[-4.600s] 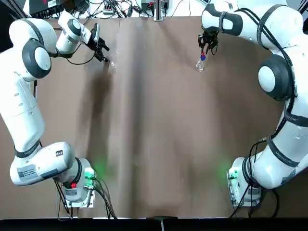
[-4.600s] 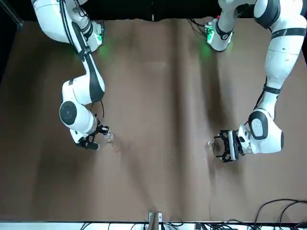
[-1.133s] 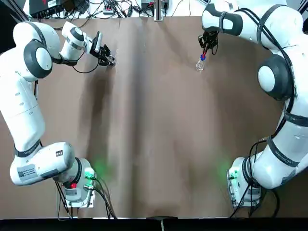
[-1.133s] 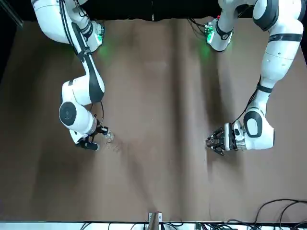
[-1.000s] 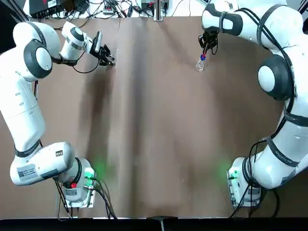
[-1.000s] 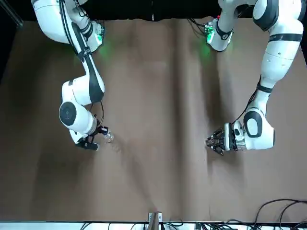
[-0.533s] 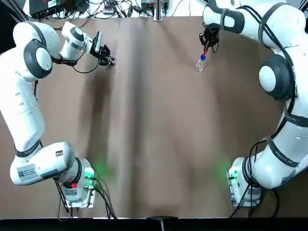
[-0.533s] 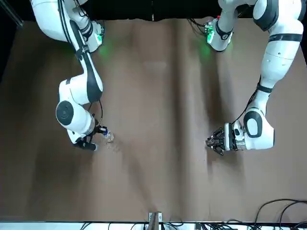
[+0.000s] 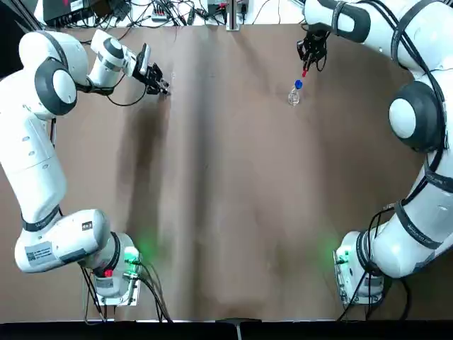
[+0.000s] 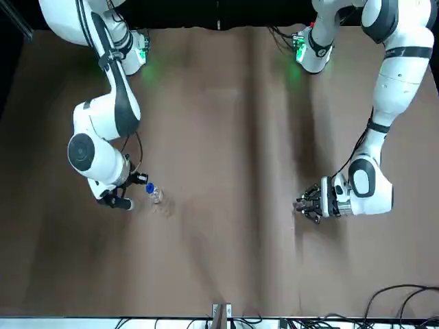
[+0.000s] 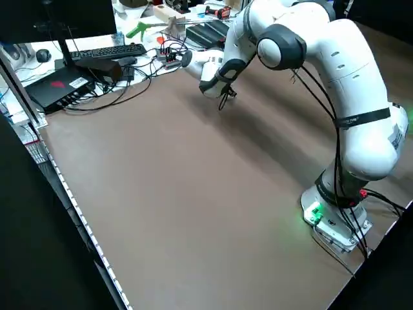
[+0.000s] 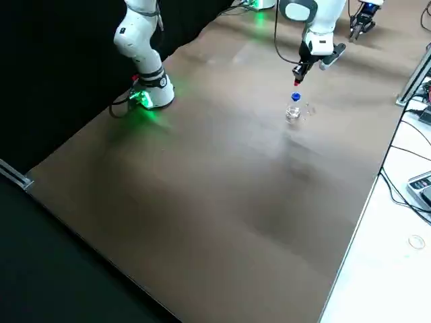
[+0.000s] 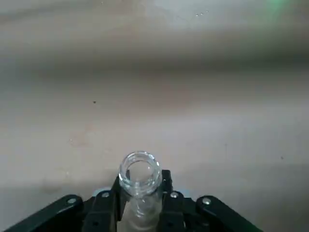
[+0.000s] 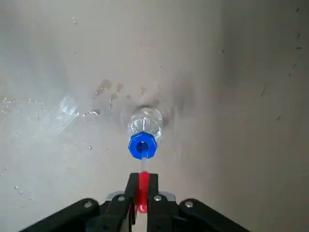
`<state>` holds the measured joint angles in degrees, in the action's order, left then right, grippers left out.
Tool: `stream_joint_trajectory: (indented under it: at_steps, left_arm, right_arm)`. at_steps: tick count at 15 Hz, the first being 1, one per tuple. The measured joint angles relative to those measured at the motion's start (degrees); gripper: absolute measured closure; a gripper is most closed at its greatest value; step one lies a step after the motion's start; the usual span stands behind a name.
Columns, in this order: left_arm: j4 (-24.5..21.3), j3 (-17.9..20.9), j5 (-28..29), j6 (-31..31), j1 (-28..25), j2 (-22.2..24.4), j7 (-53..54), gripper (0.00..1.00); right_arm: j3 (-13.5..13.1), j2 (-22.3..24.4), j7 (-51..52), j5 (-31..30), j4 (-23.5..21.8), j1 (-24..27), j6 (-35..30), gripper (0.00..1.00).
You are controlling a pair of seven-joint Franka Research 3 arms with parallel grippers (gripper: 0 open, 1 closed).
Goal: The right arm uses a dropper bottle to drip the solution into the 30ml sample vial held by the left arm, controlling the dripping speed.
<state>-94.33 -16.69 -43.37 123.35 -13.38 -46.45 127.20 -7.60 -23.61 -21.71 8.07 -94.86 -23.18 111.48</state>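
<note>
The dropper bottle (image 9: 294, 94) stands upright on the brown table at the far right, its blue collar (image 14: 142, 145) open at the top. My right gripper (image 9: 309, 59) hangs just above and beyond it, shut on the dropper's red bulb (image 14: 143, 189). The thin tube points down at the collar. At the far left, my left gripper (image 9: 158, 81) is shut on the 30ml sample vial (image 13: 140, 175). The vial stands upright between the black fingers (image 13: 102, 209), and its open mouth shows. The solution cannot be made out.
Small wet drops (image 14: 63, 108) lie on the table beside the dropper bottle. Cables and electronics (image 9: 163, 10) line the far edge. A keyboard (image 11: 106, 51) and a monitor stand on a desk past it. Both arm bases (image 9: 113, 273) sit at the near edge.
The left gripper, open beside the vial earlier, has shut on it and holds still. The right gripper has risen with the red bulb, drawing the dropper up off the blue-collared bottle.
</note>
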Motion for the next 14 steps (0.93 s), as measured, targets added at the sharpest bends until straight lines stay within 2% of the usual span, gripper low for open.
stream_joint_trajectory:
  at_steps: [4,9,14]
  left_arm:
    - [0.2,-0.4,0.0,0.0,2.3,1.8,-3.4,0.69]
    - [0.2,-0.4,0.0,0.3,8.7,5.3,-10.7,0.69]
    - [0.2,-0.2,0.5,2.4,14.6,7.4,-18.5,0.69]
  right_arm:
    - [0.0,0.9,0.0,0.0,0.6,0.0,-1.5,0.89]
    - [-0.1,1.2,0.0,0.0,4.4,0.1,-7.5,0.89]
    - [-0.2,1.6,0.0,0.0,5.9,0.2,-8.6,0.89]
